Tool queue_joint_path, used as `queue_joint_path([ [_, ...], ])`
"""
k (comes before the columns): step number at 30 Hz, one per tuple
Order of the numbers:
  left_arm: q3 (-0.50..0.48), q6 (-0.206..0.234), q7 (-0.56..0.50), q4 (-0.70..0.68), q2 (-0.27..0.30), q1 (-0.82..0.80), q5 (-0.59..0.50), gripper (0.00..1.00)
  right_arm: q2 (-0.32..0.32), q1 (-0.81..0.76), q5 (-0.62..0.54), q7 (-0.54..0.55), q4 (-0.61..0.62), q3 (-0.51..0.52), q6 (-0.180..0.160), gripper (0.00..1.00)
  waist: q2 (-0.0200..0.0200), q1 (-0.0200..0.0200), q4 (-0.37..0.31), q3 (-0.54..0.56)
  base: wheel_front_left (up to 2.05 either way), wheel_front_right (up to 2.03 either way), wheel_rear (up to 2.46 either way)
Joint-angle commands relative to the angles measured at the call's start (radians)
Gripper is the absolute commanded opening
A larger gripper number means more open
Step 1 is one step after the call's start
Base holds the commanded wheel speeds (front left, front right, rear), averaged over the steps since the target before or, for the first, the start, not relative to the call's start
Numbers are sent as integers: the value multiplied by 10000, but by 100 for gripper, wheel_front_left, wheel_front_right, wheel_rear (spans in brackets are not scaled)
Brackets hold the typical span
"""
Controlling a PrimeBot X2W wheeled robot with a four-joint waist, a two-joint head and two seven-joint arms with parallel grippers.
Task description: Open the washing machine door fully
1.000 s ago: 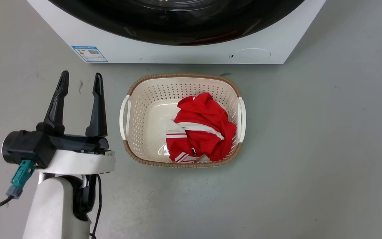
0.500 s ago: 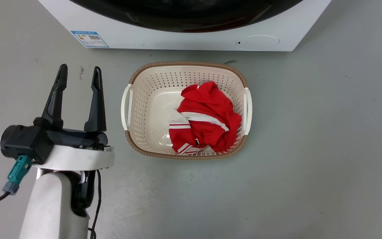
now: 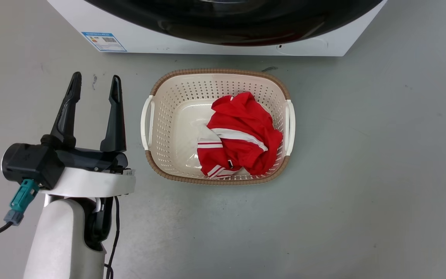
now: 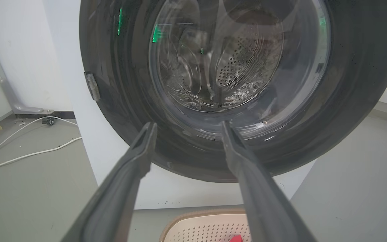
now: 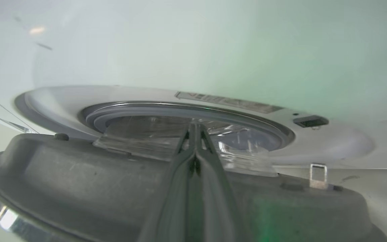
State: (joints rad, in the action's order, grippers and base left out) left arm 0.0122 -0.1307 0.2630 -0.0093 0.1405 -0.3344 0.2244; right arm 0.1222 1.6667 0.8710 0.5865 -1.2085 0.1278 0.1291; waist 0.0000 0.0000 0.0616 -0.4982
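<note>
Though ajar, washing machine door point(image 4: 210, 77) beyond left claw point(image 4: 188, 123).

Washing machine door point(image 4: 240, 67) glossy black, glass centre; basket point(image 3: 168, 128) perforated plastic; red garment point(image 3: 242, 135) cloth; floor point(image 3: 362, 174) matt.

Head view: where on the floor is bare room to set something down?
Bare: the floor right of the laundry basket, and the stretch nearer the robot. Crowded: the narrow strip between basket and washing machine; left of the basket, the left gripper, jaws open.
</note>
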Motion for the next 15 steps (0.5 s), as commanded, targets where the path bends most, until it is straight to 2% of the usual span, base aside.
queue_joint_path([
  [1,2,-1,26,28,-6,-161,7,100,-327,4,-33,291,-107,-62,27,0,0,0,-25,28,0,0,0],
  [8,47,-1,26,223,-58,11,-102,100,-413,-776,8,1311,335,-192,27,0,0,0,-103,559,0,0,0],
  [15,115,-1,26,512,-154,438,-264,100,-597,-2433,303,2589,1402,-418,27,0,0,0,-175,1563,0,0,0],
])
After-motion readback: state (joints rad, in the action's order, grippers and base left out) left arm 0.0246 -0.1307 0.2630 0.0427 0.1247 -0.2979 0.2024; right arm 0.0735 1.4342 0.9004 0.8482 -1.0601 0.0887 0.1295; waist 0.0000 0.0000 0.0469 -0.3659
